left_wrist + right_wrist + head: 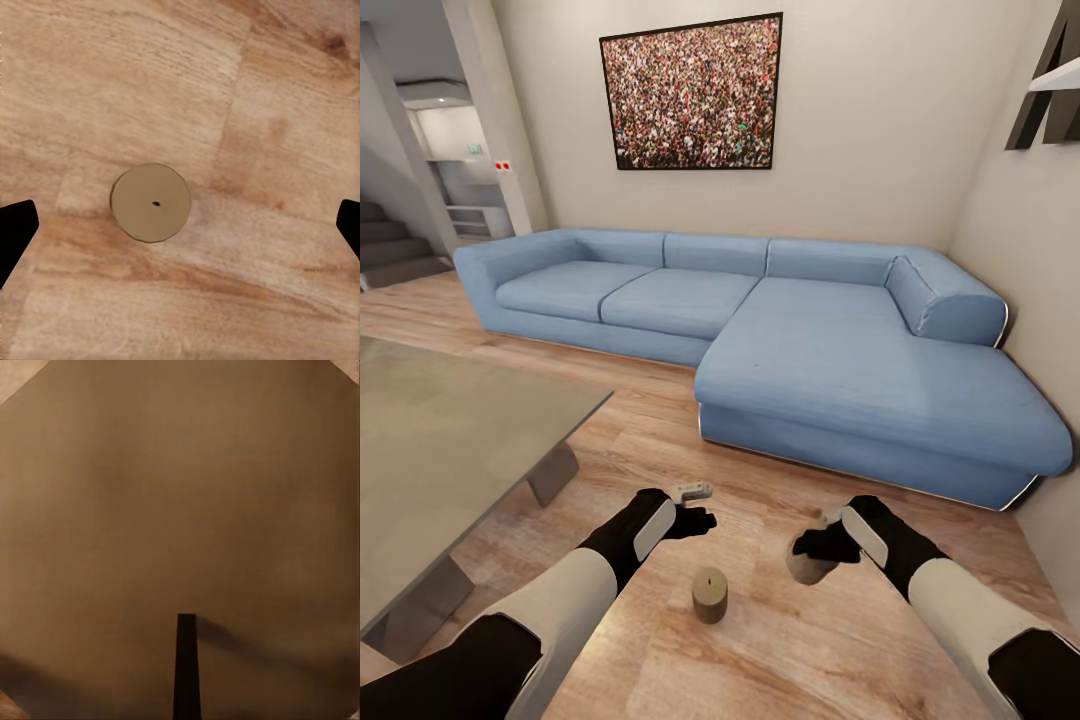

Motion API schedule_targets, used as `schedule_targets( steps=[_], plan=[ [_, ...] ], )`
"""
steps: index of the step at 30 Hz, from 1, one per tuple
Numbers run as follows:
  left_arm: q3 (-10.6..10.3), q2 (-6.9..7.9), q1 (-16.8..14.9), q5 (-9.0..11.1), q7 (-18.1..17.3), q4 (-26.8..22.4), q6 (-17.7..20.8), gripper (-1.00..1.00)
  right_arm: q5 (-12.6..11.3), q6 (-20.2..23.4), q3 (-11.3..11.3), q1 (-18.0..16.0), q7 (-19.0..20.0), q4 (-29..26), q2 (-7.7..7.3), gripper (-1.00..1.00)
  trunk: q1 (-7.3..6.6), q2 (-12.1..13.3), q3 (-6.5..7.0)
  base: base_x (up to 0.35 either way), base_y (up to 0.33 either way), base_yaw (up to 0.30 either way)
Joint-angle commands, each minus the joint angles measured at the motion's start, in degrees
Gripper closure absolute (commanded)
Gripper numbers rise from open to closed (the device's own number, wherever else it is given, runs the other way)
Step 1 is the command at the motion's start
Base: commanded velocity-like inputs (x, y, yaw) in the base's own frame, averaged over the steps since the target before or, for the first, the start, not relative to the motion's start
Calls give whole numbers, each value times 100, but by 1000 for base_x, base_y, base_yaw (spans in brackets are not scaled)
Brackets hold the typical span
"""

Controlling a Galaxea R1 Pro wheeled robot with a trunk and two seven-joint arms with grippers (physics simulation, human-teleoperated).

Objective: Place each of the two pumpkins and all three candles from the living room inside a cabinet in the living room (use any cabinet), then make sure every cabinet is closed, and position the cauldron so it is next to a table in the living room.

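A: Where do we stand?

B: Early, I'd judge. One candle (710, 594) stands upright on the floor (660, 420), well clear of the grey table and between the arms. Left fingers (15, 232) are spread wide above it.

A: And the right hand?

B: The right gripper (812, 548) grips a second candle (180, 510). No cabinet in sight; pumpkins, the third candle and the cauldron all remain.
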Motion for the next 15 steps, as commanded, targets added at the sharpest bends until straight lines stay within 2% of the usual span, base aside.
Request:
schedule_targets(
  steps=[1,2,5,15],
  plan=[
    [-31,3,-4,49,57,-5,15,-100,-70,91,-75,-4,-44,-17,-101,100,-1,-2,-5,0,0,0],
    [-33,0,-4,48,64,-3,15,-100,-65,109,-102,-4,-44,-20,-165,100,-1,-2,-5,0,0,0],
    [-41,0,-4,45,77,6,25,-100,-48,130,-115,-4,-46,-21,-219,100,-1,-2,-5,0,0,0],
    [-118,0,-4,32,64,167,15,-100,-31,241,-76,-4,-52,-23,-253,100,-1,-2,-5,0,0,0]
  ],
)
